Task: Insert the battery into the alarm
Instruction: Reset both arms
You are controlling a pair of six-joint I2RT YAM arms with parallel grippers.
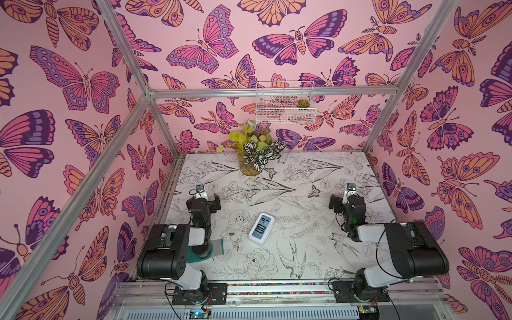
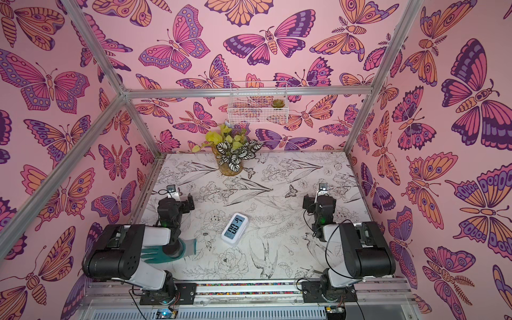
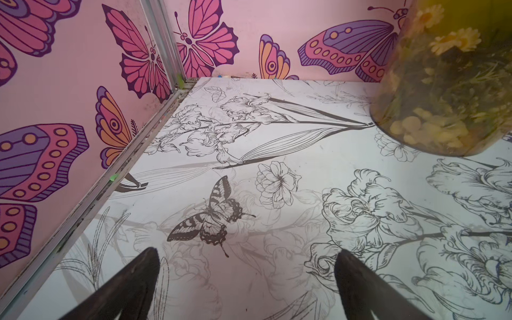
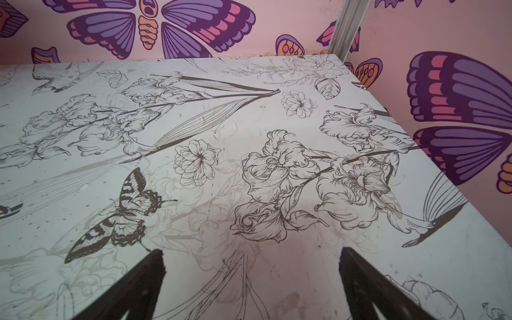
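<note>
The alarm [image 1: 261,228] lies screen-up on the tabletop [image 1: 318,210], between the left pincer [image 3: 246,257] and right pincer [image 4: 250,255], behind their tips.
It is likely light, rigid, slick plastic, best pinched across its 2 long edges, off the screen. Its long axis runs away from the bases, far end leaning toward the right pincer. Both pincers gape wide, empty. No battery is visible.

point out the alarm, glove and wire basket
alarm [image 1: 261,227]: in a top view, lit screen
glove [image 2: 154,255]: in a top view, teal fingers
wire basket [image 1: 282,116]: in a top view, front mesh
</note>
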